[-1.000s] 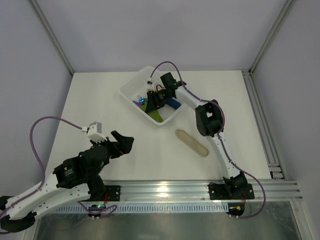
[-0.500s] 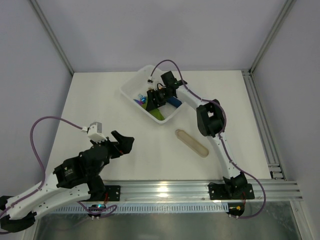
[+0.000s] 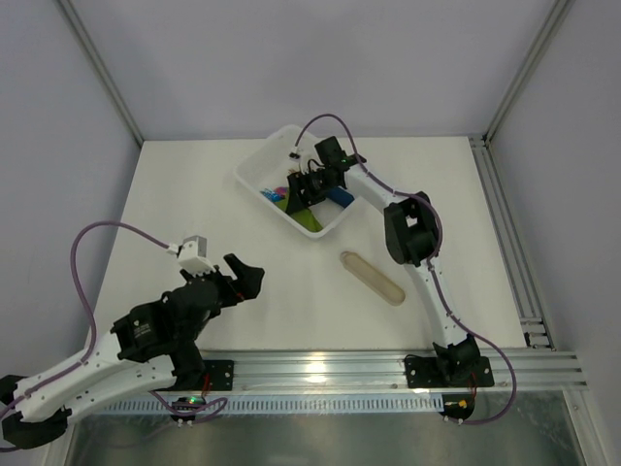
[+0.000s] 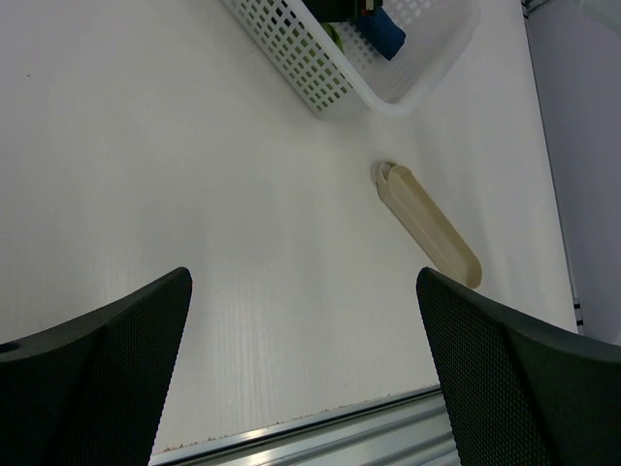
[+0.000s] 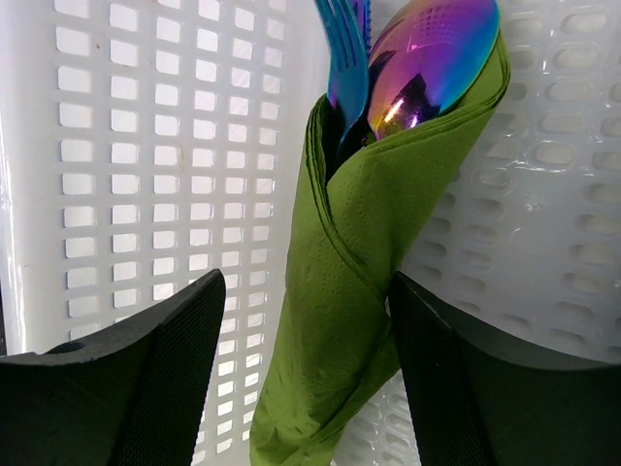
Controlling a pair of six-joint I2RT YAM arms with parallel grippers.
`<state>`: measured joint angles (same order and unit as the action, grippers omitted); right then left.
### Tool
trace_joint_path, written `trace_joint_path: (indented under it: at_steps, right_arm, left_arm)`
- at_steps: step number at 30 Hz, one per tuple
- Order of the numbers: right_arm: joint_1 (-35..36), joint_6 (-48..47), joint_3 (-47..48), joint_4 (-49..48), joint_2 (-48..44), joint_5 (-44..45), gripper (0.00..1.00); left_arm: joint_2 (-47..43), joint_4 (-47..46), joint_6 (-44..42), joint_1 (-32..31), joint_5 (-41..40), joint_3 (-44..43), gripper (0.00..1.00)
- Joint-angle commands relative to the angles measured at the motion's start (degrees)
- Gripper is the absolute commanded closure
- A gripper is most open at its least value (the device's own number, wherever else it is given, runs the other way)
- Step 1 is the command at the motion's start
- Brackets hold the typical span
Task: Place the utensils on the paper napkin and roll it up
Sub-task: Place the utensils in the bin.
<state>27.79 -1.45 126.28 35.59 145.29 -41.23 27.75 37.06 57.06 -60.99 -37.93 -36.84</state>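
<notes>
The olive-green paper napkin [image 5: 369, 252] is rolled around the iridescent utensils [image 5: 427, 58] and lies in the white basket [image 5: 136, 146]. A fork and a spoon bowl stick out of the roll's top. My right gripper [image 5: 309, 282] straddles the roll with its jaws open; the left finger stands apart from the paper and the right finger sits right beside it. From above, the right gripper [image 3: 303, 192] is down in the basket [image 3: 254, 167] over the green roll [image 3: 309, 221]. My left gripper [image 3: 245, 275] hovers open over bare table near the front, holding nothing.
A blue rolled bundle [image 3: 338, 199] lies in the basket beside the green roll. A beige oblong piece [image 3: 373, 278] rests on the table in front of the basket, also seen ahead of the left gripper [image 4: 303, 282] as the beige piece [image 4: 427, 223]. An aluminium rail [image 3: 320, 367] runs along the near edge.
The right gripper's jaws have spread wider around the green roll and the wrist has shifted slightly forward. The left arm has edged a little to the right.
</notes>
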Motion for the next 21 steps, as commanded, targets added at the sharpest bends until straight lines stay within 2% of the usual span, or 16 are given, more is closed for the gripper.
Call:
trace_joint_path:
  at_steps: [1, 9, 17, 21]
  right_arm:
    - [-0.28, -1.53, -1.65, -2.28, -5.02, 3.09, 0.28]
    - [-0.46, -1.8, -1.39, -2.72, -7.66, 5.02, 0.25]
    - [-1.25, -0.83, -5.6, -6.32, -11.61, 5.64, 0.2]
    - [-1.77, 0.3, -5.69, -6.59, -12.67, 7.48, 0.19]
  left_arm:
    - [1.6, -2.17, -1.77, 0.0, -1.97, -0.25, 0.01]
    - [5.21, -2.08, -3.53, -0.01, -3.28, -1.65, 0.01]
    - [7.49, 4.51, -2.3, -0.09, -9.78, -3.59, 0.01]
    - [7.5, 6.97, -1.69, -0.01, -10.14, -4.82, 0.01]
